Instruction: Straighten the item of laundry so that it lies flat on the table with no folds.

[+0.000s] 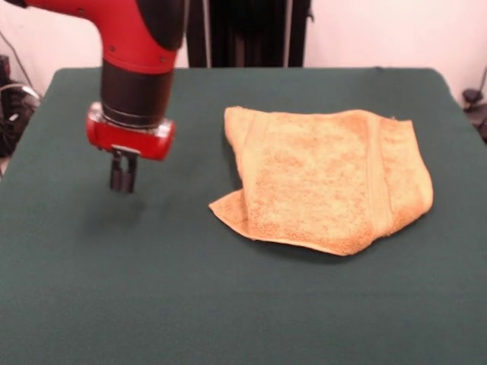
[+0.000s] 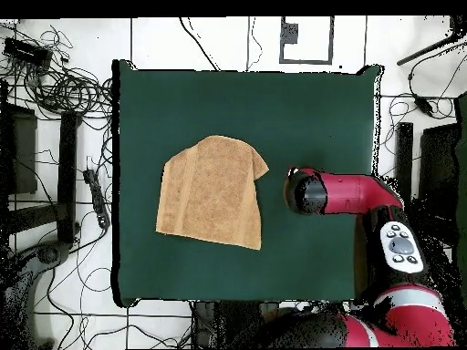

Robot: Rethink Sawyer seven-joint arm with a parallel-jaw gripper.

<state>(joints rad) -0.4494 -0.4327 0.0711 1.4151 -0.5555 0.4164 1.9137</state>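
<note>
From across the table, the arm's upper part runs out of the picture at the top, so only its red and black end section shows. From above, that same end section covers the gripper (image 1: 122,182) completely. Seen from the front, the two dark fingers hang side by side with almost no gap between them, so the jaws look closed, and there is nothing between them. They hang just above the green table (image 1: 152,304), touching neither it nor the cloth.

The mustard towel (image 1: 327,182) lies well apart from the gripper, near the middle of the table. It is not flat: the corner nearest the gripper is folded over, leaving a small flap sticking out at the front edge. How many layers lie beneath is hard to make out. A woven band runs near one end.
</note>
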